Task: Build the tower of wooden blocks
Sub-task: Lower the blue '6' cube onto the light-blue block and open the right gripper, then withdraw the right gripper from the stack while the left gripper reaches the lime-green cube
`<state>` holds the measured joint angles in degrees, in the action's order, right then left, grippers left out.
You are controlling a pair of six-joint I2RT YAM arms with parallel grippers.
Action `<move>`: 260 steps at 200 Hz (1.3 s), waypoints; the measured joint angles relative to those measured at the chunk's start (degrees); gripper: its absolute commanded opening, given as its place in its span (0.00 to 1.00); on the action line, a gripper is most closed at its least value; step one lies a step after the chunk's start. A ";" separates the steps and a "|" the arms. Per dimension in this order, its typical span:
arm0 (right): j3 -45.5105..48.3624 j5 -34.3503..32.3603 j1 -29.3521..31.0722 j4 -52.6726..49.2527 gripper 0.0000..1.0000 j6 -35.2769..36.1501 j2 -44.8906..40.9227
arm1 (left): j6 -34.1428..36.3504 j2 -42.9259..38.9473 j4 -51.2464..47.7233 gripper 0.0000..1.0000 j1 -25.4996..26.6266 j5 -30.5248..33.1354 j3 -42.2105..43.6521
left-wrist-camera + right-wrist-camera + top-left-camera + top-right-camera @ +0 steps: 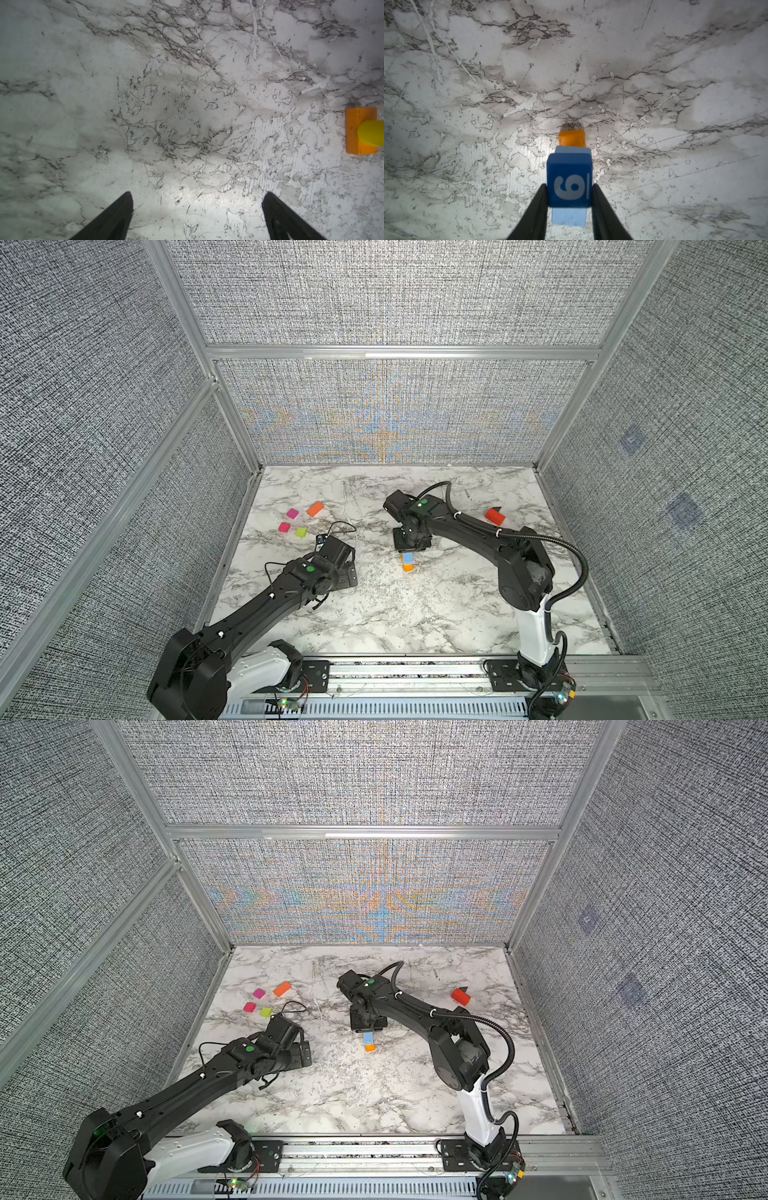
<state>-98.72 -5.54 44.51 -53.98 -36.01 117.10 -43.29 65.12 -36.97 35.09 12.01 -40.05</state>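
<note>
Enclosing the scene, grey woven walls in aluminium framing rise on the left, far and right sides and meet the table's edges directly. The marble table ends on the near side at a metal rail, where both arms are mounted. The left arm reaches from the near left corner toward middle-left. The right arm rises at near right and bends over to the centre. Open marble stretches between the arms, across the near half and along the far wall.

The left end effector hovers low over bare marble, fingers spread wide with nothing between them. The right end effector points down at mid-table, fingers opening around the light blue block, whose darker face bears a white numeral in the right wrist view. That block tops a yellow cylinder on the orange block. Together they form the wood block tower, well apart from every edge. Whether blue rests fully on yellow I cannot tell.

At far left, near the left edge, lie an orange slab, a magenta block, a second magenta block and a yellow-green block, each apart from the others. At far right, near the right edge, lies a red-orange block, with a small dark piece just behind it.
</note>
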 measured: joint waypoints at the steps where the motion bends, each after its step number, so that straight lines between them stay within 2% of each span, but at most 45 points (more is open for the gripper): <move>1: 0.00 0.00 0.00 0.00 0.38 0.00 0.00 | 0.00 0.00 0.00 0.99 0.00 0.00 0.02; 79: 0.00 -0.22 0.15 -0.68 0.58 0.02 0.00 | 0.22 0.00 0.02 0.99 -0.28 -0.15 0.20; 131: 0.02 -0.63 0.50 -1.14 0.63 0.07 -1.60 | 0.35 -0.20 -0.50 0.99 -0.68 -0.15 -0.90; 172: 3.39 -1.33 0.50 0.09 0.65 1.75 -6.84 | 1.97 -1.29 -2.69 0.99 -1.66 0.02 -5.27; 213: 11.23 -0.15 0.46 5.55 0.66 5.64 -15.58 | 5.27 0.46 -7.37 0.98 -7.15 -0.83 -12.55; 250: 19.41 0.48 -0.66 10.40 0.66 8.74 -24.50 | 8.66 4.92 -11.39 0.90 -15.69 -1.92 -19.43; 260: 21.24 0.66 -1.07 11.34 0.66 9.44 -26.45 | 9.55 6.95 -12.13 0.83 -17.90 -2.34 -21.38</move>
<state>-77.47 -4.89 43.44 -42.63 -26.57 90.65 -33.74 72.07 -49.10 17.19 9.67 -61.43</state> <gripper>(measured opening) 0.661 0.895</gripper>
